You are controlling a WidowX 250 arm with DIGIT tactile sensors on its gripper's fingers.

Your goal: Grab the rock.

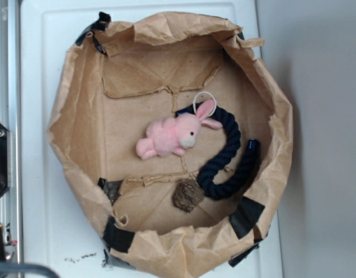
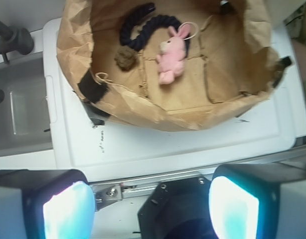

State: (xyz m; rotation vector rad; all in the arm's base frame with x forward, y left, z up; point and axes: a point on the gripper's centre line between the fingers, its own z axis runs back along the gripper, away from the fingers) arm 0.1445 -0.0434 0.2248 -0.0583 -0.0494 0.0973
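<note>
A white tabletop (image 1: pixel 44 116) carries a wide brown paper bag (image 1: pixel 73 104), its walls rolled down and crumpled into a shallow tub, with strips of black tape (image 1: pixel 246 215) patching its rim. All places below are told from this bag. In the wrist view a grey sink basin (image 2: pixel 21 114) with a dark faucet (image 2: pixel 13 39) lies beside the tabletop, on the side nearest the bag's taped corner.

On the bag's floor lies a dark navy rope (image 1: pixel 227 159), thick and twisted, bent into a hook shape along the wall on the right of the exterior view. A pink plush bunny (image 1: pixel 169 136) lies on its side near the middle of the floor, its ears and white loop touching the upper bend of the rope.

The gripper (image 2: pixel 150 204) hangs outside the bag, well apart from it, over the near edge of the tabletop in the wrist view. Its two fingers (image 2: pixel 235 206) stand wide apart with nothing between them, their pads glowing pale blue.

The rock (image 1: pixel 188 194), a small lumpy brown-grey stone, sits on the bag's floor toward the lower wall in the exterior view, just beside the rope's lower end and a little below the bunny, touched by no finger.
</note>
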